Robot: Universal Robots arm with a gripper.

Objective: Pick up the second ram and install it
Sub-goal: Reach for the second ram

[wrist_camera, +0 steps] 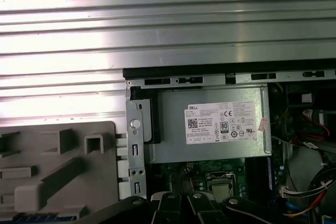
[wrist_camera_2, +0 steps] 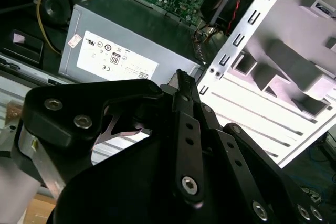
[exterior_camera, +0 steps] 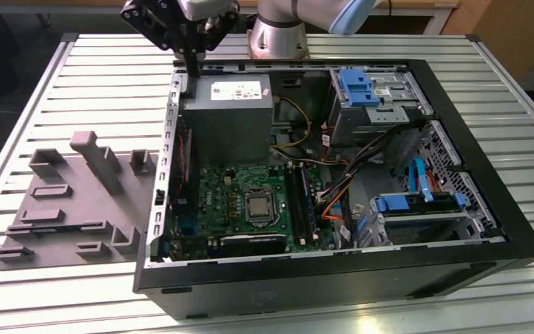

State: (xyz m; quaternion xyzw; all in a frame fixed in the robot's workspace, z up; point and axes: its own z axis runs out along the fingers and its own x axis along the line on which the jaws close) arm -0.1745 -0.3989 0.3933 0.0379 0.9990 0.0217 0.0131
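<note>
Blue-black second ram (wrist_camera: 44, 217) apparently seated in grey tray (exterior_camera: 72, 202); empty claw (exterior_camera: 192, 73) clenched, well apart from that tray: best unclench fully, centre over it, pinch upper edge squarely.

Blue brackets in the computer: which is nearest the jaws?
The blue bracket level with the grey power supply; the other blue bracket sits farther off.

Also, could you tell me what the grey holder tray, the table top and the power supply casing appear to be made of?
The holder tray looks like matte grey plastic: dull, uniform, blocky ribs. The table top seems to be bare aluminium slats, given the bright streaky glare. The power supply casing looks like unpainted sheet metal, probably steel: flat dull grey.
</note>
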